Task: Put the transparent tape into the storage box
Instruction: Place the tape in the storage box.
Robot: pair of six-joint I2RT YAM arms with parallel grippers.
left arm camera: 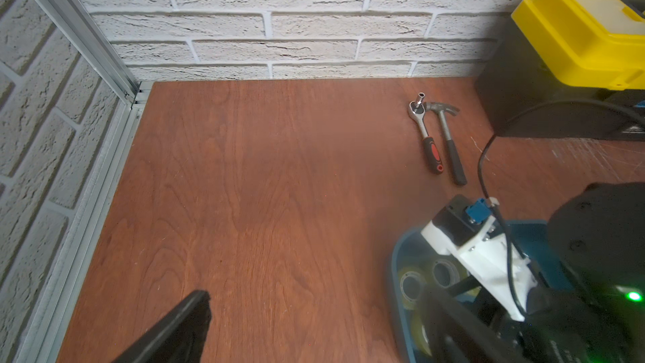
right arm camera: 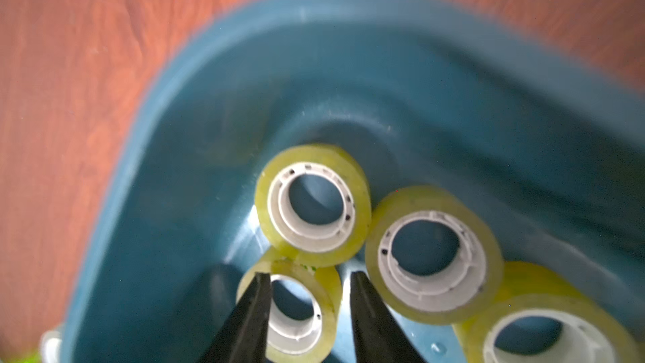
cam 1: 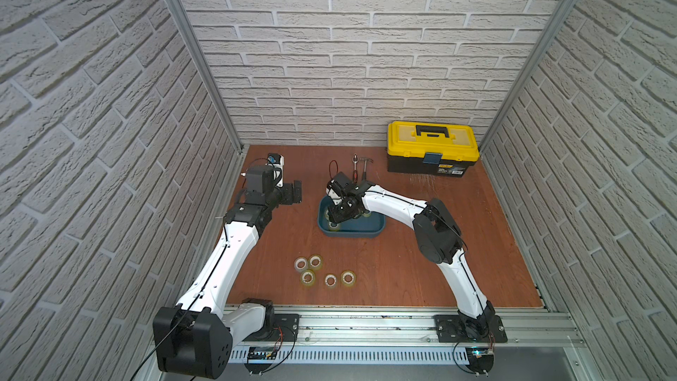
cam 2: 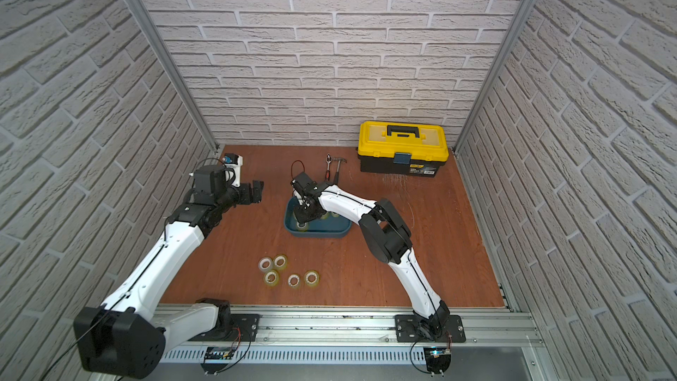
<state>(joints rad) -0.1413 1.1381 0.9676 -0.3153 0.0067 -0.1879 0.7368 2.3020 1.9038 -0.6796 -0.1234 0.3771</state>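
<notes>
The storage box (cam 1: 366, 234) is a shallow teal tub at mid-table, also in the right wrist view (right arm camera: 209, 64) and the left wrist view (left arm camera: 396, 274). Several rolls of transparent tape lie in it (right arm camera: 312, 204) (right arm camera: 432, 253). My right gripper (right arm camera: 310, 275) reaches down into the tub's left end (cam 1: 335, 219). Its jaws stand open over one roll (right arm camera: 296, 312): one finger is over the core and the other is clear of the roll's outer side. Several more rolls (cam 1: 315, 262) lie on the table near the front. My left gripper (cam 1: 296, 192) hovers open and empty left of the tub.
A yellow-lidded black toolbox (cam 1: 432, 148) stands at the back right against the brick wall. A ratchet wrench (left arm camera: 424, 130) and a small hammer (left arm camera: 448, 137) lie side by side just behind the tub. Brick walls close in the wooden table on three sides.
</notes>
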